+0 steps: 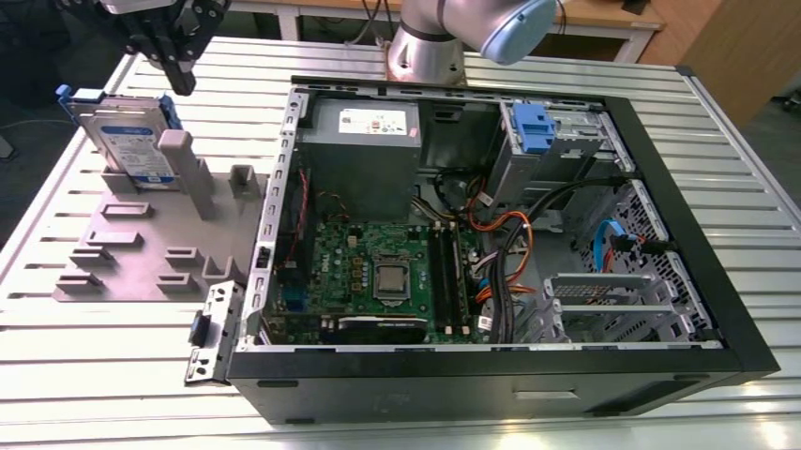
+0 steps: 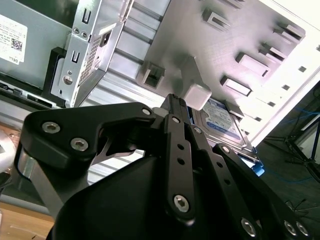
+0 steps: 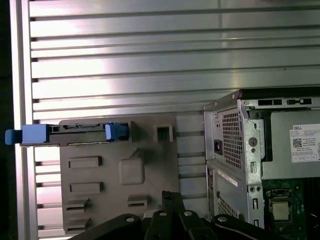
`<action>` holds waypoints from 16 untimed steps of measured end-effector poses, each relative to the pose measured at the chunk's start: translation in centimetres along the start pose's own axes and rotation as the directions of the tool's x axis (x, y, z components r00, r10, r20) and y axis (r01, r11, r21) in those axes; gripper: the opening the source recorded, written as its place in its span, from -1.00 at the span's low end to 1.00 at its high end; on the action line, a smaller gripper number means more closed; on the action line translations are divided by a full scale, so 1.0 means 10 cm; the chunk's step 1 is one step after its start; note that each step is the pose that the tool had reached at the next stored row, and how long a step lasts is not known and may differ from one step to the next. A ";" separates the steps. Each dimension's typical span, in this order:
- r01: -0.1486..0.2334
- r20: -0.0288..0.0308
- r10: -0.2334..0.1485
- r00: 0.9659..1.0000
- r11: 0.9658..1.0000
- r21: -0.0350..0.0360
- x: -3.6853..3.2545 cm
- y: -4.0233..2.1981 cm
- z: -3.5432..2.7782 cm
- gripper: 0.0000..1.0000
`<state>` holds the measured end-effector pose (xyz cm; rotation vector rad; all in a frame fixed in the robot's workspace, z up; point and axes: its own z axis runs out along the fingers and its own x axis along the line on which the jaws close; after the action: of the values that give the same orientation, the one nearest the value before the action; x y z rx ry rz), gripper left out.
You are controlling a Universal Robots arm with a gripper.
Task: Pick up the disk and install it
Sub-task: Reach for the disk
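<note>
The disk [image 1: 126,141] stands on edge in the grey slotted holder [image 1: 126,253] at the exterior view's left; it is silver with a white-and-blue label and a blue carrier frame. My gripper [image 1: 179,80] hangs above and just behind the disk's top edge, not touching it, with its black fingers together and nothing between them. The first wrist view looks straight down on the disk [image 3: 70,134], edge-on with blue end tabs, with the gripper [image 3: 170,196] off to one side of it over the holder [image 3: 120,170]. In the second wrist view the disk [image 2: 220,122] lies beyond the gripper [image 2: 174,102].
An open computer case [image 1: 732,309] lies on the slatted metal table [image 1: 726,122], right of the holder. Inside are a motherboard [image 1: 375,272], a power supply [image 1: 363,150], cables, a blue-tabbed drive in its cage [image 1: 532,127] and a grey metal bay [image 1: 601,295].
</note>
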<state>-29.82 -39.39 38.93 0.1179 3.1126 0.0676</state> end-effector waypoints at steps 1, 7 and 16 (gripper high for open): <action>0.000 0.000 0.000 1.000 1.000 0.000 0.005 0.000 0.000 -0.79; 0.000 0.000 0.000 1.000 1.000 0.000 0.012 -0.001 0.000 -0.79; 0.000 0.000 0.000 1.000 1.000 0.000 0.067 -0.005 -0.002 -0.79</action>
<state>-30.50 -39.39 38.93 0.1180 3.1126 0.0676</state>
